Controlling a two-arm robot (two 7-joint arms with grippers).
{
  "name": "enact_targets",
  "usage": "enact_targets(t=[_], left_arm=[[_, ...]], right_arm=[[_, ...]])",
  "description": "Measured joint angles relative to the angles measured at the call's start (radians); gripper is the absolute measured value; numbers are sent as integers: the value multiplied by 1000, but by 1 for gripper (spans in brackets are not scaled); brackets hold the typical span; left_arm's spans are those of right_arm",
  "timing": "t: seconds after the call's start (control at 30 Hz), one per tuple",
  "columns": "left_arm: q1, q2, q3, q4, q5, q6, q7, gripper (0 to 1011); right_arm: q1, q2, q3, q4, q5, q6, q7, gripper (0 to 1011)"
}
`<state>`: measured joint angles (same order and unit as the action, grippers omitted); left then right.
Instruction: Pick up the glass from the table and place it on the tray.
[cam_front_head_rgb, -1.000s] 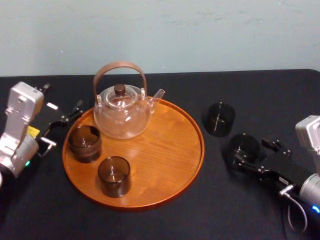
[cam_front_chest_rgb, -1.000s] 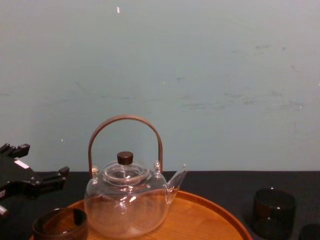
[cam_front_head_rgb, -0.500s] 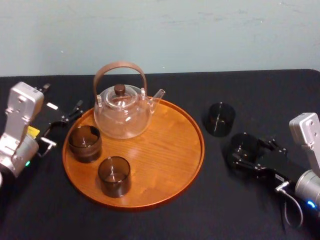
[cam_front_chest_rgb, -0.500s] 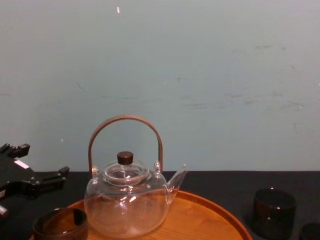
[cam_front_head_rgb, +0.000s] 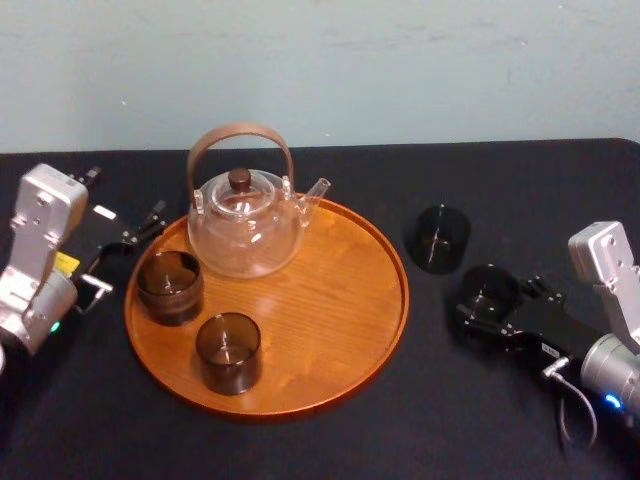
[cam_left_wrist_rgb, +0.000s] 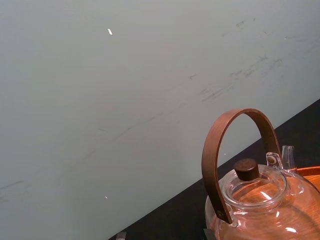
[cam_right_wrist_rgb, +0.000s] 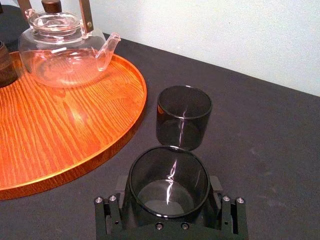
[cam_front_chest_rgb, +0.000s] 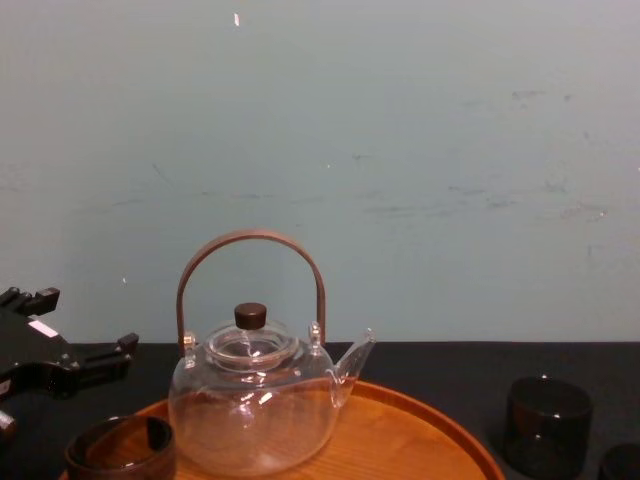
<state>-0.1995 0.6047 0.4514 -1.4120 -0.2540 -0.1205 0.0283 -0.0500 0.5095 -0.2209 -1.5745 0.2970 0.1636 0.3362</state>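
A dark smoked glass (cam_front_head_rgb: 488, 293) stands on the black table (cam_front_head_rgb: 520, 190), right of the round wooden tray (cam_front_head_rgb: 340, 300). My right gripper (cam_front_head_rgb: 492, 302) is open around it, one finger on each side with a slight gap; the right wrist view shows that glass (cam_right_wrist_rgb: 169, 180) deep between the jaws of the right gripper (cam_right_wrist_rgb: 169, 189). A second glass (cam_front_head_rgb: 441, 238) stands just beyond it, nearer the wall. My left gripper (cam_front_head_rgb: 125, 192) is parked open at the tray's left edge, holding nothing.
On the tray stand a clear teapot (cam_front_head_rgb: 243, 225) with an arched brown handle and two more dark glasses (cam_front_head_rgb: 170, 287) (cam_front_head_rgb: 228, 352). The tray's right half is bare wood. A pale wall closes off the far side of the table.
My right arm has swung in toward the tray, bringing the open fingers farther around the nearer glass. The glass, tray and left arm have stayed put.
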Motion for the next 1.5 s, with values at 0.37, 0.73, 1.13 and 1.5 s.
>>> enact_targets(t=[0.37, 0.73, 1.13, 1.5], left_arm=[[0, 0, 0, 0, 0, 0, 0, 1001], [0, 0, 0, 0, 0, 0, 0, 1001], [0, 0, 0, 0, 0, 0, 0, 1001], [0, 0, 0, 0, 0, 0, 0, 1001]], right_arm=[[27, -24, -5, 32, -10, -9, 7, 1002], [24, -21, -5, 28, -10, -9, 6, 1002], [23, -20, -5, 26, -10, -10, 5, 905], [24, -20, -6, 26, -7, -12, 14, 905]])
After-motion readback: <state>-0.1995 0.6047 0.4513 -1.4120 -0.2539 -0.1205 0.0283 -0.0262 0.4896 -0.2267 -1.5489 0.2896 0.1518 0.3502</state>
